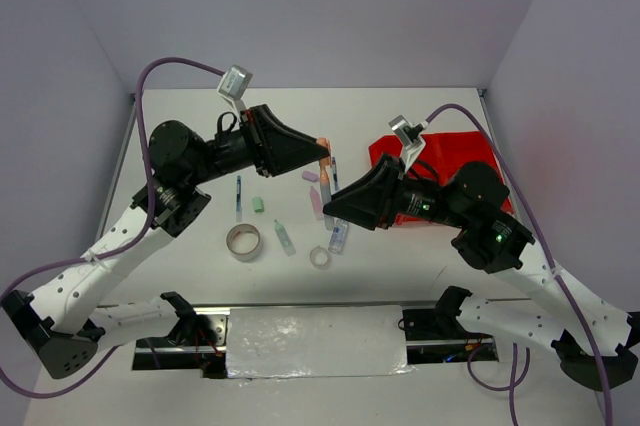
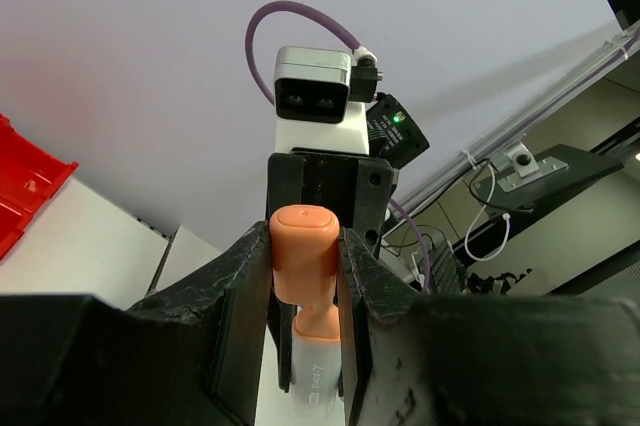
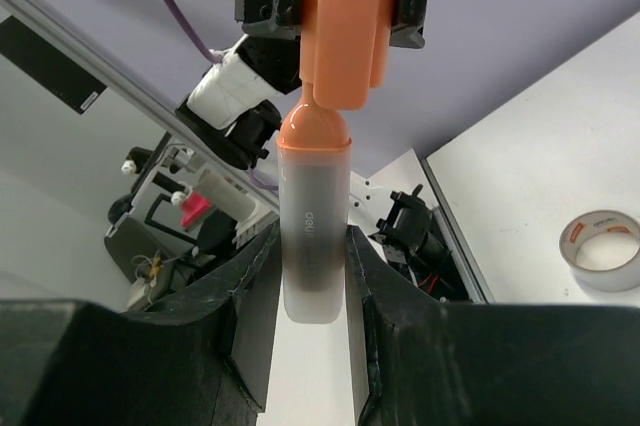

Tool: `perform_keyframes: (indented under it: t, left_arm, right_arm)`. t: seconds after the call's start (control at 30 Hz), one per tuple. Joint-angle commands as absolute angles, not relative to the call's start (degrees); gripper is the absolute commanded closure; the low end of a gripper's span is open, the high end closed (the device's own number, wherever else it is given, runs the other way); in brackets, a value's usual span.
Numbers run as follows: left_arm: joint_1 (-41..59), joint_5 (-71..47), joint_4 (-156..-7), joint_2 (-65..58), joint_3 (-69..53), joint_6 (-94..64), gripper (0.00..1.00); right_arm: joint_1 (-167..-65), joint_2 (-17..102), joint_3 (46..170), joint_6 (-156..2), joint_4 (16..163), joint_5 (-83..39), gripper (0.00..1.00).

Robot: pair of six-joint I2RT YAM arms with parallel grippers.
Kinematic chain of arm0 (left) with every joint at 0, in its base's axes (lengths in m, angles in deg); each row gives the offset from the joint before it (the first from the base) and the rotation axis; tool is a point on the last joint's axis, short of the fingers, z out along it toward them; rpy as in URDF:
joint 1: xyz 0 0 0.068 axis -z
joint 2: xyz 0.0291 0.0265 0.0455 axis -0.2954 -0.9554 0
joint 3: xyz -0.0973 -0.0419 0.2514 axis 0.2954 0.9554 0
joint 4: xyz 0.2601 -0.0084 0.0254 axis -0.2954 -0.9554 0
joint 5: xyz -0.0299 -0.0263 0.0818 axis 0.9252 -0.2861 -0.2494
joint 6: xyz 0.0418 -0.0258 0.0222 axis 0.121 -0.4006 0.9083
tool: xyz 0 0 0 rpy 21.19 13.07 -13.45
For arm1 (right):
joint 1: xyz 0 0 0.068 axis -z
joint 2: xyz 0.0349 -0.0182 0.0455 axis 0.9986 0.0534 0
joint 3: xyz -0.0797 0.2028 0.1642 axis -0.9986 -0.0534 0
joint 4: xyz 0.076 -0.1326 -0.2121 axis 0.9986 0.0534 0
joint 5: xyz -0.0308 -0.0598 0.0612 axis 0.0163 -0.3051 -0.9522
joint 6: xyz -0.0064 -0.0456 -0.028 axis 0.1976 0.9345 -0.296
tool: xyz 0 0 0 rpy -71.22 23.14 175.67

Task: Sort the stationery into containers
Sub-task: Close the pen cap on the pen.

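Left hand (image 2: pixel 303 246) clamps cap (image 3: pixel 345 26) of orange marker (image 3: pixel 318 141), right hand (image 1: pixel 330 208) its barrel (image 3: pixel 312 246)

The top external camera is fixed above and behind both arm bases, looking steeply down from afar over the whole table (image 1: pixel 420 276). The left wrist camera sits behind the left gripper (image 2: pixel 303 238) and looks along its fingers, tilted upward and very close, past the orange-capped marker (image 2: pixel 305 261) to the right arm's camera housing (image 2: pixel 312 96), a corner of the red tray (image 2: pixel 25 176) at its left edge. The right wrist camera faces back the opposite way, equally close, along the right gripper (image 3: pixel 312 242); all three views share the marker, while the beige tape roll (image 3: pixel 603 249) appears here and overhead.
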State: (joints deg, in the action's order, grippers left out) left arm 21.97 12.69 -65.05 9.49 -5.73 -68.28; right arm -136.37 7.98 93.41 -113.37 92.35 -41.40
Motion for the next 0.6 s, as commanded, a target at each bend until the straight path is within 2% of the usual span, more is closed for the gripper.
perform_keyframes:
  t: [0.0,0.57]
  left_arm:
    - [22.2,14.0,-61.1,11.1,-5.0,-67.1,0.92]
    - [22.7,16.7,-55.9,11.9,-3.1,-70.5,0.92]
  right_arm:
    - [-136.8,7.4,95.2,-112.9,89.3,-41.4,0.98]
    - [-135.9,8.0,97.1,-111.7,91.3,-39.9,0.99]
